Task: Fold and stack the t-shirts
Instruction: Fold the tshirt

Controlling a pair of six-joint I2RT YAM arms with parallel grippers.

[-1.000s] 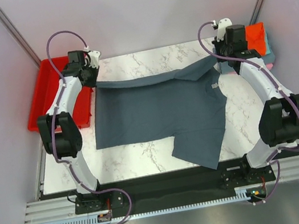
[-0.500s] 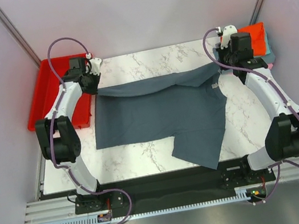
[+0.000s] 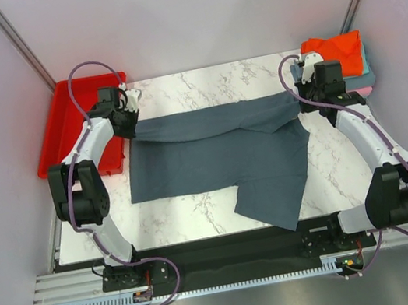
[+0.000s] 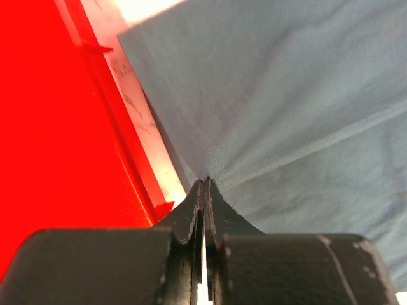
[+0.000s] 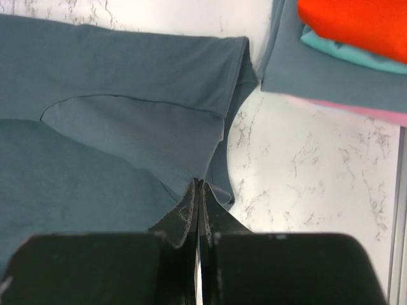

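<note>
The big blue-grey shirt (image 3: 214, 162) lies spread out in the middle of the table (image 3: 199, 82). One part of it reaches the table's near edge. Its far part is folded over toward the near side, and the held edge sags between the two arms.

The left gripper (image 4: 205, 187) is near the table's far left corner. Its jaws are pressed together on one corner of the shirt. The right gripper (image 5: 198, 185) is near the table's far right corner. Its jaws pinch the shirt's other corner.

A pile of folded shirts (image 3: 334, 58) sits on the table's far right corner, with an orange-red shirt (image 5: 356, 25) on top. A red tray (image 3: 58, 131) sits on the far left part of the table.
</note>
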